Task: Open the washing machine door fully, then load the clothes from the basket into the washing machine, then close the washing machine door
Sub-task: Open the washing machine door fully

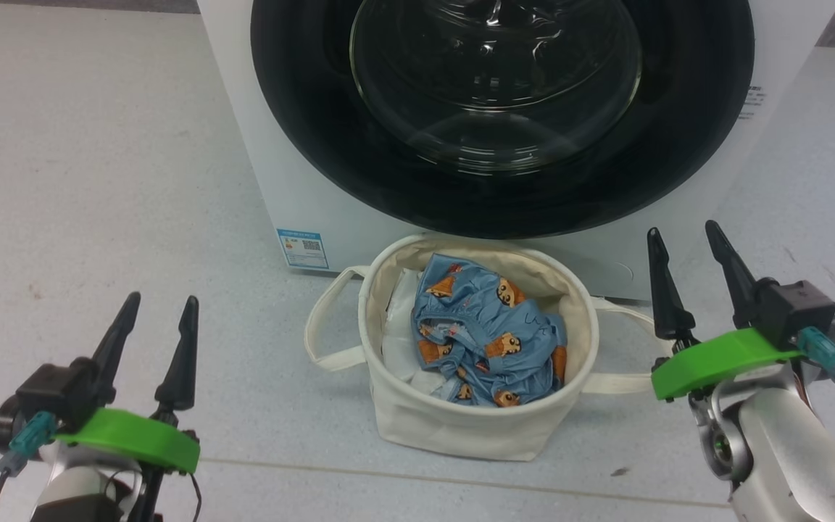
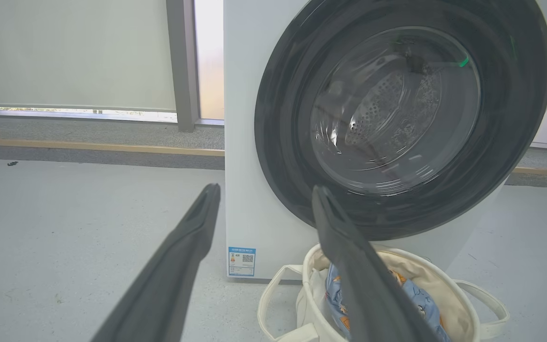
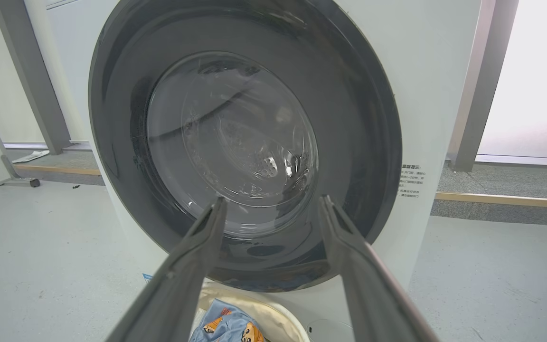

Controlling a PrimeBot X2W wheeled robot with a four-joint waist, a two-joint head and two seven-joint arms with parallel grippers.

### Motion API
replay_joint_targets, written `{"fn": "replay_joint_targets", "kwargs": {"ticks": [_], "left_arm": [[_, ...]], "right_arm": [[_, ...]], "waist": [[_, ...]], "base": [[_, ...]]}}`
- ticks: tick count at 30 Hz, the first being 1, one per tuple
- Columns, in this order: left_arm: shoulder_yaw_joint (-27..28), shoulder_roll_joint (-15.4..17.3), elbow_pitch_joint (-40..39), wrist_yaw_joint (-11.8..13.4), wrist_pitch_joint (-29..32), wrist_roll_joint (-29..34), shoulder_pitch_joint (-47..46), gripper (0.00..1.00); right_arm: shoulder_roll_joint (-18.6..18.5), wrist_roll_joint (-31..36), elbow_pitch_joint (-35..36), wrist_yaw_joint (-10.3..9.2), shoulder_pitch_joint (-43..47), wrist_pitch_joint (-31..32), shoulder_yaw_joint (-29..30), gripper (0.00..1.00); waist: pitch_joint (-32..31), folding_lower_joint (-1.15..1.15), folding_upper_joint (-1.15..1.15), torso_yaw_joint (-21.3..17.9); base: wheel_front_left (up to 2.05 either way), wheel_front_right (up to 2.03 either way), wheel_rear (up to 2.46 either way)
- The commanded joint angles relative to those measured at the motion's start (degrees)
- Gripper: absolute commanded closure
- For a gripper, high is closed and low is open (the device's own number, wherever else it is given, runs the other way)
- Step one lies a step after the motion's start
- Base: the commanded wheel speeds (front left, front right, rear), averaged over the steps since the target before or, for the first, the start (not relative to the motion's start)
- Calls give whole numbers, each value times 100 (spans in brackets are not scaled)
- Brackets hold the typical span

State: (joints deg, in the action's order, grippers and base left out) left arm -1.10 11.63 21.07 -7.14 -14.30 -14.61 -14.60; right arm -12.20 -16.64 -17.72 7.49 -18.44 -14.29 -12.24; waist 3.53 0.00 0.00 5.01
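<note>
While the left claw (image 1: 162,299) hangs spread and empty over the floor (image 1: 98,181) at the lower left, the basket (image 1: 446,428) sits in the middle, just in front of the washing machine (image 1: 243,109). The clothes (image 1: 486,333) lie bundled inside it beside a white cloth (image 1: 397,341). Behind, the washing machine door (image 1: 301,109) is closed. The right claw (image 1: 682,229) is spread too, holding nothing, near the basket's right handle.

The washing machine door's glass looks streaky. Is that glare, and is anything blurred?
Yes, glare: in the head view the washing machine door shows white reflected streaks on its glass; in the left wrist view the drum holes show through, while the close dark fingers look slightly soft; in the right wrist view the window is washed out white.
</note>
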Motion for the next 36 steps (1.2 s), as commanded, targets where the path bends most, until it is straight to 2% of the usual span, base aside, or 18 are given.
{"fn": "replay_joint_targets", "kwargs": {"ticks": [1,13,26,36], "left_arm": [[235,159,-166,-13,-70,71,-310,0],[244,103,-74,-16,-70,304,-289,0],[110,106,53,-26,-70,393,-268,0],[20,54,37,-33,-70,143,-267,0]], "right_arm": [[13,49,209,0,-92,-71,-67,0],[-33,53,160,0,-76,-71,-131,0],[-68,-14,93,0,-58,-71,-247,0],[-68,-56,88,0,-71,-71,-247,0]], "waist": [[-5,0,0,-3],[-74,0,0,-24],[-193,0,0,-80],[-143,0,0,-126]], "base": [[0,0,0],[80,9,-89],[123,114,-236],[99,110,-209]]}}
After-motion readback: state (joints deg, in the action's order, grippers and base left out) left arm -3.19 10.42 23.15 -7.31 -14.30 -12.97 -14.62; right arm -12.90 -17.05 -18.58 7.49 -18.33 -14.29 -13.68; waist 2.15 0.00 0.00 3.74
